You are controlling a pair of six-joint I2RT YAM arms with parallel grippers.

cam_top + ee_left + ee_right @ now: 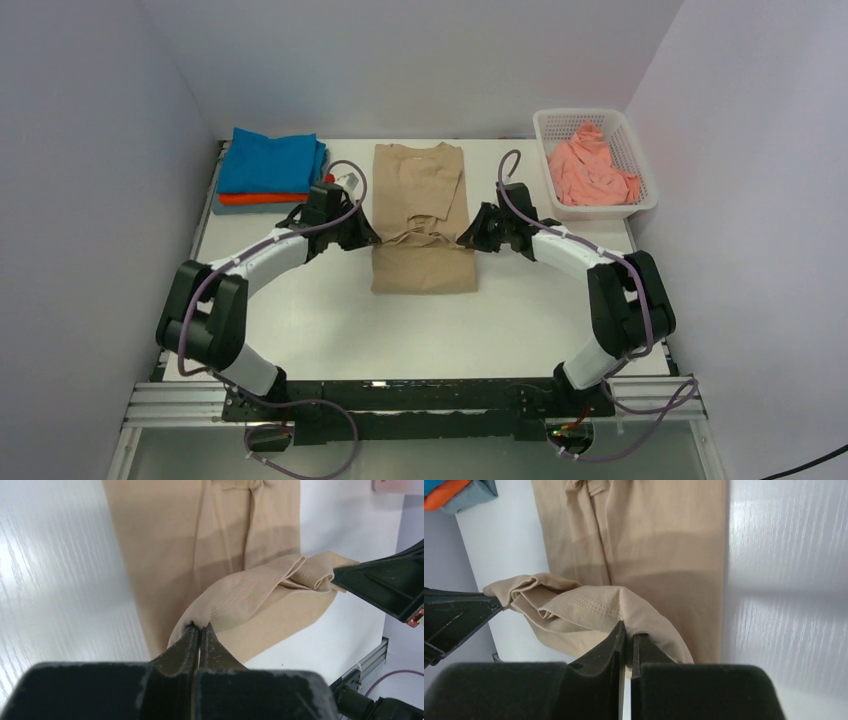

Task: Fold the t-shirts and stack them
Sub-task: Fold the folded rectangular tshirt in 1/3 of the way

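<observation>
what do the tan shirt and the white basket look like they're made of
The tan t-shirt looks like soft, matte knit cloth, perhaps cotton or a blend: it sags and creases, and its hem shows stitching. The basket looks like rigid white plastic, smooth-finished, its walls a moulded open mesh.

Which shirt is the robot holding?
The tan t-shirt, mid-table: the left gripper and right gripper pinch it. The blue t-shirt tops a stack; the pink t-shirt lies in the basket.

It was a robotics lab cell — plain white walls (pixel 420 60) boxed a white worktop (pixel 310 320) edged with aluminium rail (pixel 170 405).
</observation>
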